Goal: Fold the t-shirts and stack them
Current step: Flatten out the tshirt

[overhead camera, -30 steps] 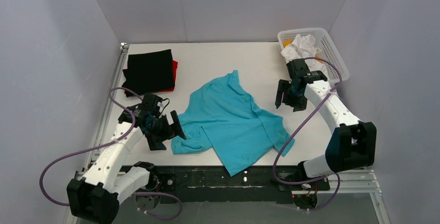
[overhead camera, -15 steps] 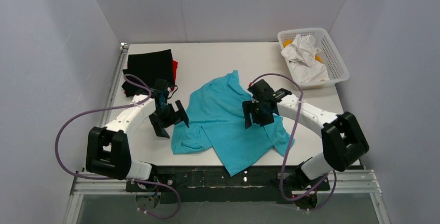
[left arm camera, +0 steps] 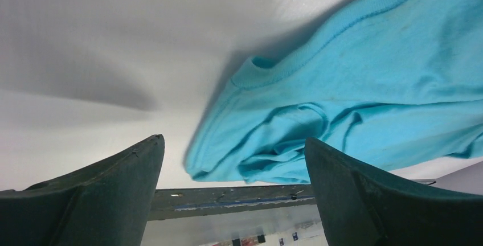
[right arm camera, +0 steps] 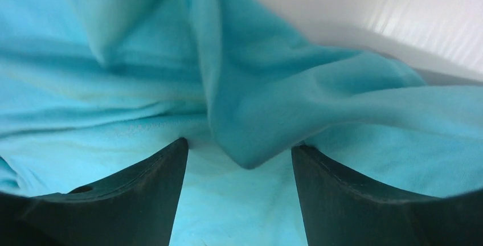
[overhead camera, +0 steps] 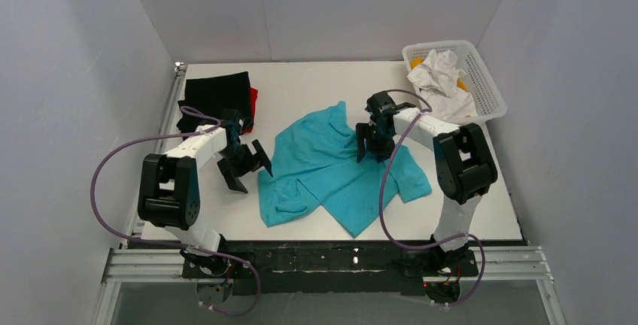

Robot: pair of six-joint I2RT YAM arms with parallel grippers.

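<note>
The left arm [overhead camera: 197, 147] and right arm [overhead camera: 425, 123] have white links between blocky black joints. A thin purple cable [overhead camera: 95, 178] loops loosely back from just behind each wrist. The fingers [left arm camera: 85, 195] are broad dark wedges, perhaps greenish-black, though the close views are dim.

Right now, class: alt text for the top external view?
A crumpled turquoise t-shirt lies centre table, right gripper open over its right side, left gripper open beside its left edge. Folded black and red t-shirts sit far left; white mesh basket far right.
</note>
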